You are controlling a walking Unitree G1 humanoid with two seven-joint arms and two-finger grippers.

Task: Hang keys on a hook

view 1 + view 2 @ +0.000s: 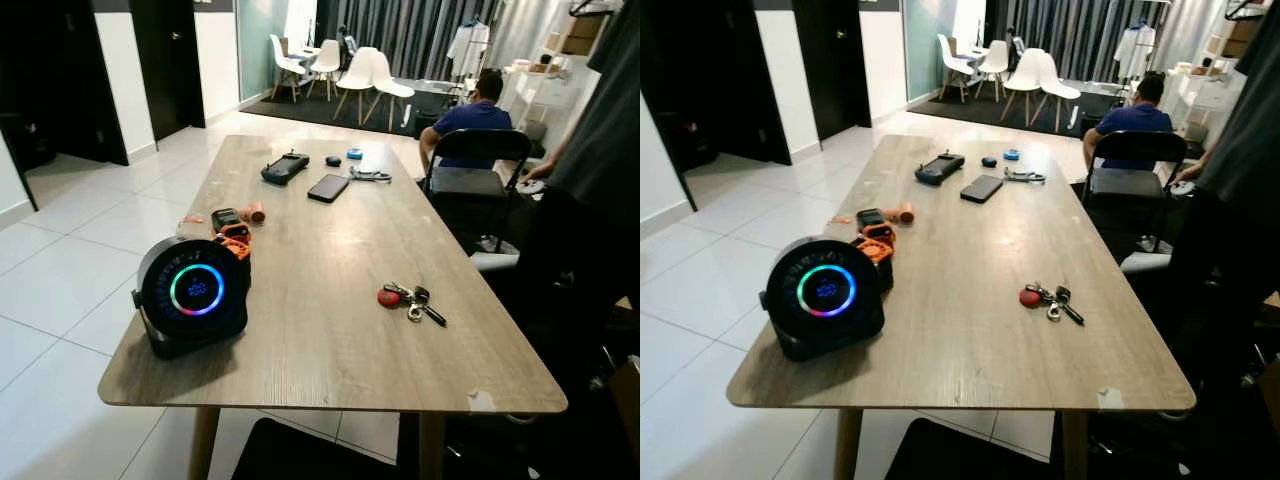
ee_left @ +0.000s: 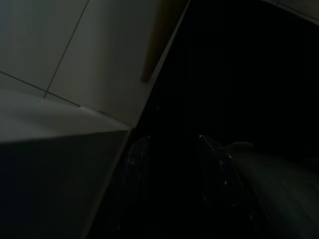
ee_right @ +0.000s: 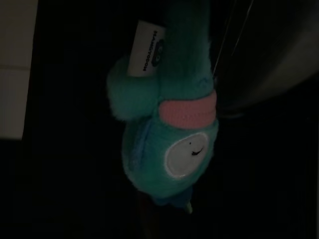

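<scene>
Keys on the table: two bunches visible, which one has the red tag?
The near bunch of keys, by the table's right edge, carries the round red tag. The far bunch, beside the phone, shows none.

Your wooden counter (image 1: 330, 300) carries the keys (image 1: 410, 298) with a red tag near its right edge, a round black speaker (image 1: 192, 293) with a glowing ring at the near left corner, and a phone (image 1: 328, 187) further back.
</scene>
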